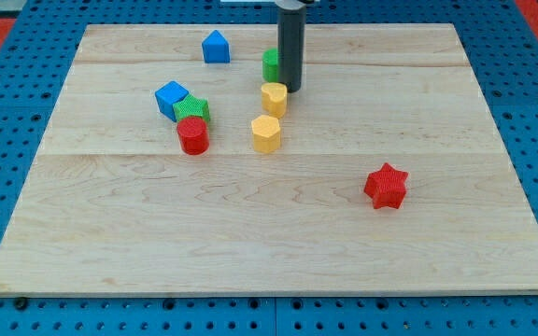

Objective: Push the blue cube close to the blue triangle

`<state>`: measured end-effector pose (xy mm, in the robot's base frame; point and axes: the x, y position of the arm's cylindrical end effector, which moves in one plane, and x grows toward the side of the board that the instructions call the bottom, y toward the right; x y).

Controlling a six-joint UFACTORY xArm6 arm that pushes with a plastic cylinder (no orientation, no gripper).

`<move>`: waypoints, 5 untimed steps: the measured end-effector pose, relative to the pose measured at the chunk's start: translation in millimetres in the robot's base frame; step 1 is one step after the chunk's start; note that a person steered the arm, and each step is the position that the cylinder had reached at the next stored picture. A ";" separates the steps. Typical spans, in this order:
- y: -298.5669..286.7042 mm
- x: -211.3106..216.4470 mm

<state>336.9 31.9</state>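
Underneath everything lies a pale wooden board (269,224) made of wide planks, resting on a blue perforated base (7,112) dotted with holes; a strip of red shows at the view's top corners. Eight blocks sit on the board: two blue, two green, two yellow and two red. The blue cube (171,97) lies toward the view's left, touching a green star (192,109), and a red cylinder (193,135) stands just below that star. The blue triangle (216,47) sits near the view's top, apart from the cube and up to its right. A green block (271,65), its shape partly hidden, stands right beside the dark rod. My tip (291,90) rests just to the right of the upper yellow block (274,98), nearly touching it, and well apart from the blue cube. A second yellow block (266,133) lies just below the first. A red star (386,186) sits alone toward the view's right. The arm carries no hand, only the rod, so nothing is gripped.
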 end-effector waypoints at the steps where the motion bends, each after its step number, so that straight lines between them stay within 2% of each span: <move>1: 1.0 27.9; 2: 1.4 42.0; 3: 15.4 34.0; 4: 45.6 54.8; 5: 47.1 116.7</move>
<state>453.7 79.0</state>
